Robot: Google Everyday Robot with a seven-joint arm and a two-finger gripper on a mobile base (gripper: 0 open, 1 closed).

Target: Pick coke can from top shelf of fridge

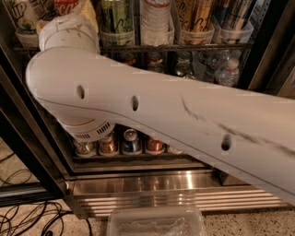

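The white arm (161, 120) goes up by the coke can (67, 5) on the top shelf (184, 47); its gripper is mostly hidden, so I cannot tell its grip.

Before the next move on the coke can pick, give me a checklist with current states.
1. Target found: ok. The coke can stands second from the left on the top shelf, cut off by the picture's top edge.
2. Gripper visible: not ok. The gripper is mostly hidden behind the wrist of the arm.
3. Grip on the can: cannot tell.
4. Clearance to the green can on its right: cannot tell.
5. Floor before the fridge: not ok. A plastic container and cables lie there.
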